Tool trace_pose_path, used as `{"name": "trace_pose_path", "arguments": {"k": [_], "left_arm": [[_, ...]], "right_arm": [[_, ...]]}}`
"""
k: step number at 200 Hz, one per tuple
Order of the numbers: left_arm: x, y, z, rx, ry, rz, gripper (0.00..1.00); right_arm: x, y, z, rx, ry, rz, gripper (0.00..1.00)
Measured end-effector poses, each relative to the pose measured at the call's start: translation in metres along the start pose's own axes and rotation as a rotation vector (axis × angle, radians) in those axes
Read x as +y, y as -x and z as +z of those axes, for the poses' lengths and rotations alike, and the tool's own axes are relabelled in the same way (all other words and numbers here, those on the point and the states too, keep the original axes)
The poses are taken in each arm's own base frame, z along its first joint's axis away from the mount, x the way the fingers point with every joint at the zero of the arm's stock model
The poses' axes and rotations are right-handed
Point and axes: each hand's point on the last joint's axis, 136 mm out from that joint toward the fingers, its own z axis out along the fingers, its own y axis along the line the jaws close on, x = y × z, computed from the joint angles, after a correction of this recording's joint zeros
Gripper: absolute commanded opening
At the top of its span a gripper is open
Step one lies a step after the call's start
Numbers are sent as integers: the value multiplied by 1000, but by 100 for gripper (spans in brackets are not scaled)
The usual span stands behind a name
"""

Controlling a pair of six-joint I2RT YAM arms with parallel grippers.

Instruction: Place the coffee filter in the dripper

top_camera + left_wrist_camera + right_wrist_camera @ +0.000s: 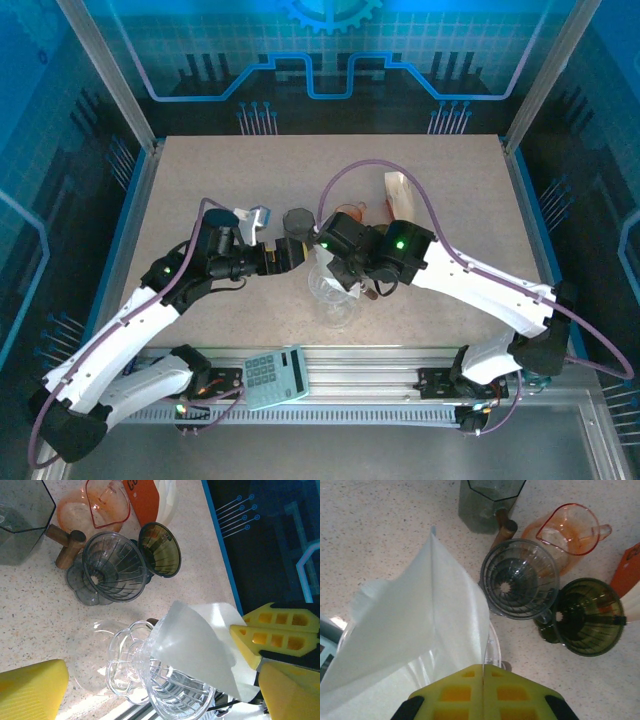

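Note:
A white paper coffee filter (420,625) hangs pinched at its edge in my right gripper (482,672), whose yellow fingers are shut on it. The filter (195,645) is tilted over the mouth of a clear glass dripper (150,680) and overlaps its rim; whether it rests inside, I cannot tell. The clear dripper (332,290) stands near the table's front edge. My left gripper (162,680) is open, its yellow fingers (30,690) wide apart on either side of the dripper and holding nothing. The right gripper (345,270) is above the dripper.
A grey ribbed dripper (520,577), a dark olive dripper (585,617), an orange pitcher (570,530) and a dark hexagonal container (487,500) crowd the table behind. An orange-and-white package (400,190) lies farther back. A calculator (275,377) sits on the front rail.

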Motion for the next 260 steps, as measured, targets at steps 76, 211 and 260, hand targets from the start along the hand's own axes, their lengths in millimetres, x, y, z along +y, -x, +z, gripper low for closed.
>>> {"name": "trace_pose_path", "arguments": {"k": [76,211,260], "left_arm": [[-2,-2,0,10,-13,0,99],[-1,-6,7,43,-25,-8,99],[-2,-6,6,41,-28,-6,98]], "right_arm": [[3,0,1,15,-12,-34,0],[7,10,-5,8,-58,-86,0],[7,17,-16,-20,-43,-82,0]]}}
